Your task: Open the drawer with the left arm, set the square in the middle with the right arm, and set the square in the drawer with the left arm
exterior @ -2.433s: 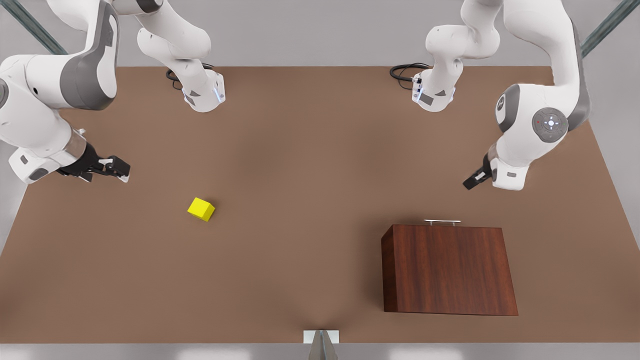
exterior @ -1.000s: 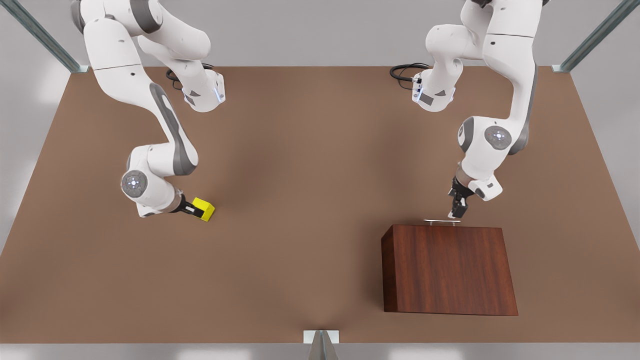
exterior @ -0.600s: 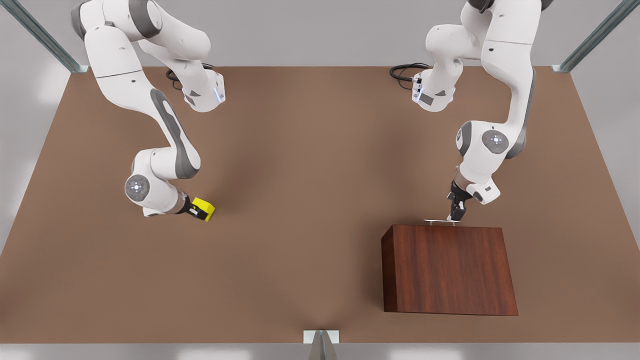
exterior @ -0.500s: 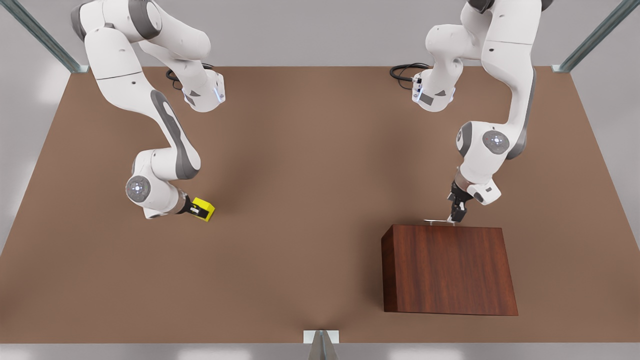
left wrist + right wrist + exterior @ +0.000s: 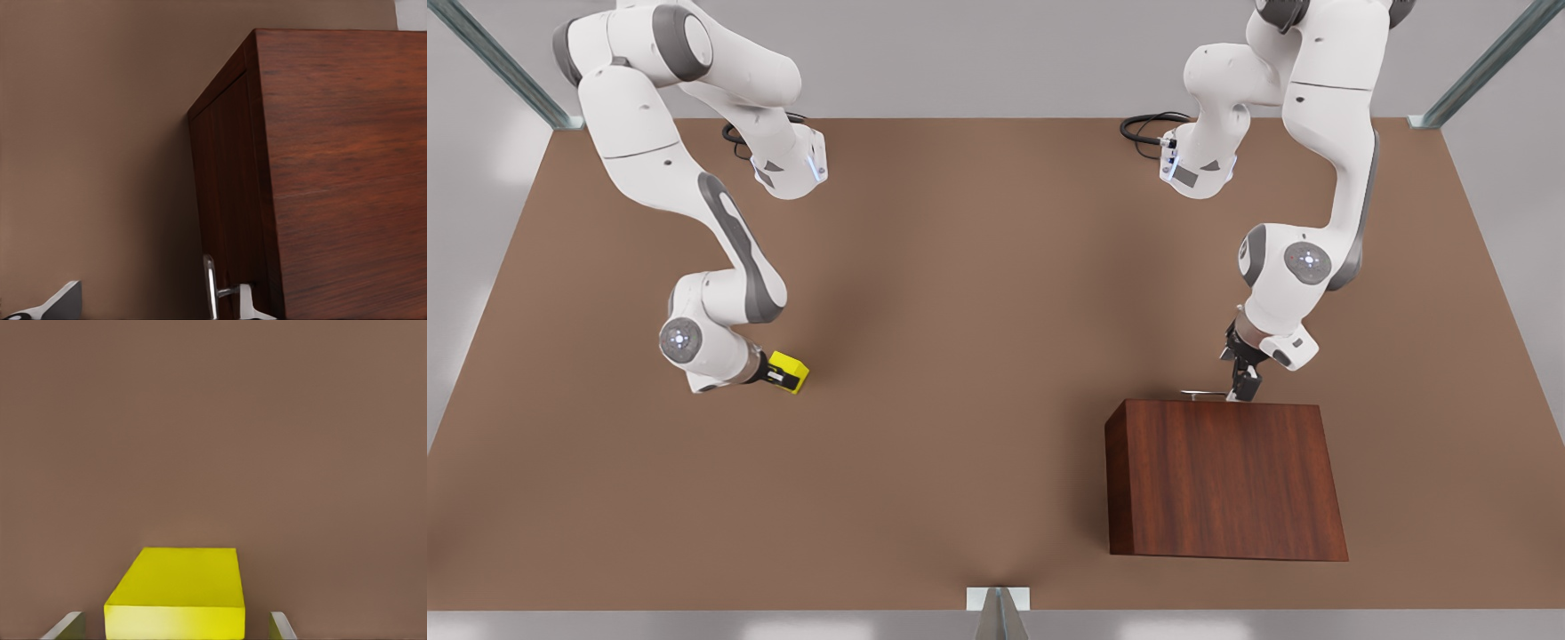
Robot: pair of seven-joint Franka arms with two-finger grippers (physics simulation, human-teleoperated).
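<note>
Left gripper (image 5: 1243,388) is at the thin silver bar handle (image 5: 1209,393) of the dark reddish-brown wood-grain drawer (image 5: 1223,478), table's 4 o'clock, still shut. Its fingers straddle the handle, open. Right gripper (image 5: 781,376) brackets the small bright yellow square (image 5: 790,370) at 9 o'clock, fingers (image 5: 65,628) open, gaps both sides (not yet gripping). The square is likely rigid and light; pinch opposite flat faces. The handle is stiff; pull straight.
</note>
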